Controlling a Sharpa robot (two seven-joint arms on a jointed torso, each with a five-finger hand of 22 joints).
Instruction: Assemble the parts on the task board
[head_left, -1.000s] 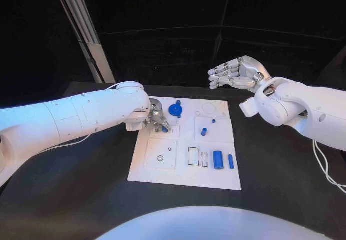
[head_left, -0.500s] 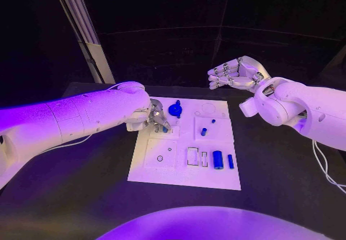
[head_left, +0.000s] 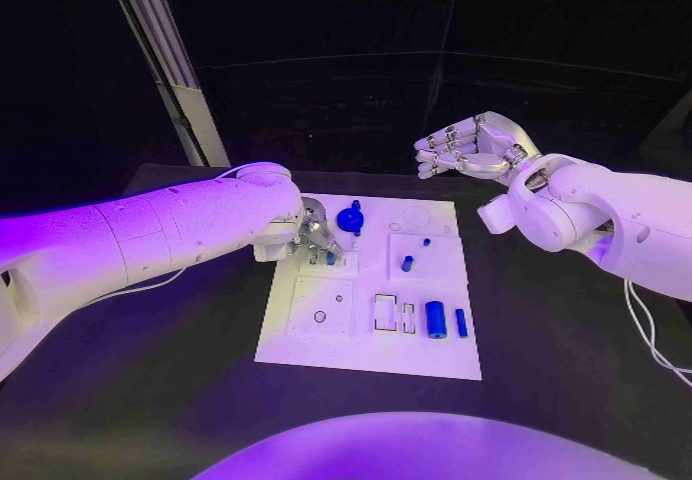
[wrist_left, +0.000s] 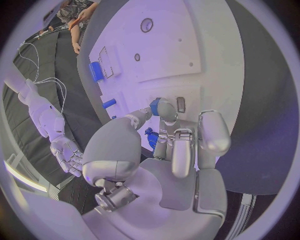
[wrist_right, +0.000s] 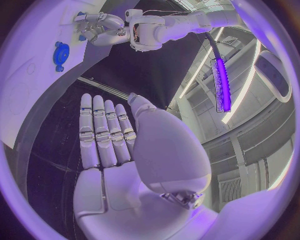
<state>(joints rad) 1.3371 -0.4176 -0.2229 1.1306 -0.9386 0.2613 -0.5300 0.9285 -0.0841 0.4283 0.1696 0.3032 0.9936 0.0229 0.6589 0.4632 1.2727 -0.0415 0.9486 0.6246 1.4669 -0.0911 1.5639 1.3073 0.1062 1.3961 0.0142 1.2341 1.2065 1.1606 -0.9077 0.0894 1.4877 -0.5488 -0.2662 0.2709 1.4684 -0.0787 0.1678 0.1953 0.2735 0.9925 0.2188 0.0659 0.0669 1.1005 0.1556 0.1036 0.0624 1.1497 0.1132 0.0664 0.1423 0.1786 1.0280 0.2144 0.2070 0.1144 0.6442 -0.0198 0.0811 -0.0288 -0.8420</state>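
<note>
The white task board (head_left: 371, 345) lies mid-table. My left hand (head_left: 313, 238) is low over its far left corner and pinches a small blue part (head_left: 329, 258) between thumb and a fingertip; the left wrist view shows that part (wrist_left: 154, 105) at the fingertips (wrist_left: 166, 107), against the board. Just beyond the hand a round blue part (head_left: 351, 217) sits on the board. My right hand (head_left: 466, 141) hangs in the air past the board's far right corner, with its fingers (wrist_right: 103, 131) straight and nothing in it.
On the board's right half lie a small blue peg (head_left: 408, 264), a tiny blue piece (head_left: 426, 241), a thick blue cylinder (head_left: 436, 320) and a thin blue pin (head_left: 462, 322). Recessed slots (head_left: 387, 312) and holes (head_left: 319, 317) mark the board's near half.
</note>
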